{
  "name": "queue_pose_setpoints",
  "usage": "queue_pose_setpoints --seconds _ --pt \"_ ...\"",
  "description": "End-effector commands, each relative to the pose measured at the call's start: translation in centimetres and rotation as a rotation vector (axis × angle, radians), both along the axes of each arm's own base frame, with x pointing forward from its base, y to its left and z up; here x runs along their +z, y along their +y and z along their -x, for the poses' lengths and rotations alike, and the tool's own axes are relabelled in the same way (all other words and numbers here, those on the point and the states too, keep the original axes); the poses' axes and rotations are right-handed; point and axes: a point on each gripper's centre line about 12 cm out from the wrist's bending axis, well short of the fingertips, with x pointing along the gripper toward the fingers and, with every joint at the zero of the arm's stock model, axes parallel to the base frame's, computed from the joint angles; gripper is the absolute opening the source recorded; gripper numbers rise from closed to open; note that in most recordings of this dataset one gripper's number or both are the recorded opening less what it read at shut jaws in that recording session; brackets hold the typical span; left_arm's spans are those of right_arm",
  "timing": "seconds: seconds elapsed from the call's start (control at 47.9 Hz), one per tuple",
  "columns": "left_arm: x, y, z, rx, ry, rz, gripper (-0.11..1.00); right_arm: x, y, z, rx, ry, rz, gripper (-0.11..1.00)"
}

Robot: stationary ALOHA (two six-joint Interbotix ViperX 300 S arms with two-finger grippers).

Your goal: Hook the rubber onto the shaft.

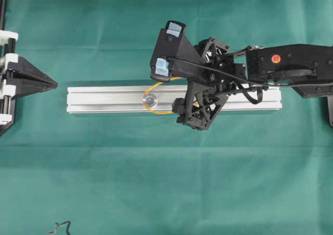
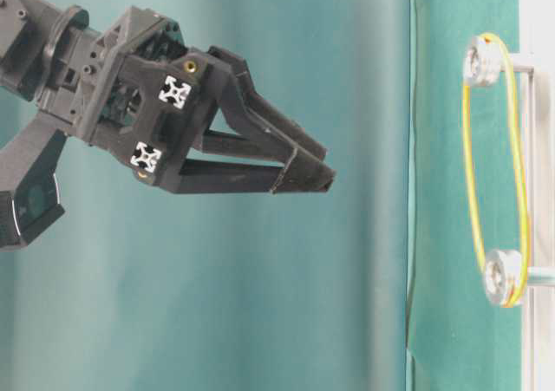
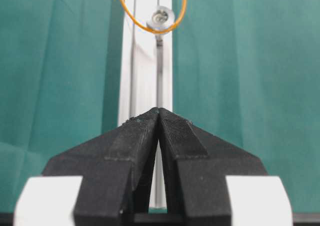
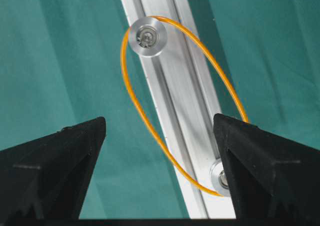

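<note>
The thin orange rubber band (image 1: pixel 147 106) lies looped round two silver shafts on the aluminium rail (image 1: pixel 104 99). The table-level view shows the band (image 2: pixel 469 161) stretched between both shafts (image 2: pixel 481 59). In the right wrist view the band (image 4: pixel 131 98) runs from the far shaft (image 4: pixel 147 36) to a near shaft (image 4: pixel 218 176) beside my right finger. My right gripper (image 1: pixel 195 78) hovers above the rail, open and empty (image 4: pixel 159 121), clear of the band (image 2: pixel 310 170). My left gripper (image 1: pixel 52 82) is shut and empty off the rail's left end (image 3: pixel 159 111).
A green cloth (image 1: pixel 166 183) covers the table. A small dark squiggle of wire (image 1: pixel 60 227) lies at the front left edge. The right arm (image 1: pixel 291 65) reaches in from the right over the rail's right end.
</note>
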Motion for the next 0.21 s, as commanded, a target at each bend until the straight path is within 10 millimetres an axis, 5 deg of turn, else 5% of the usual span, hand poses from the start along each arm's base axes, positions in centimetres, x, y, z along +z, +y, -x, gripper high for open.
queue_pose_setpoints --seconds 0.0,0.188 --pt "0.9 0.0 -0.3 0.000 -0.021 -0.002 0.02 2.6 0.1 0.2 0.005 -0.069 0.001 0.91" --pt "0.9 0.0 -0.2 0.000 -0.023 -0.002 0.02 4.6 0.0 1.2 0.010 -0.116 0.010 0.90"
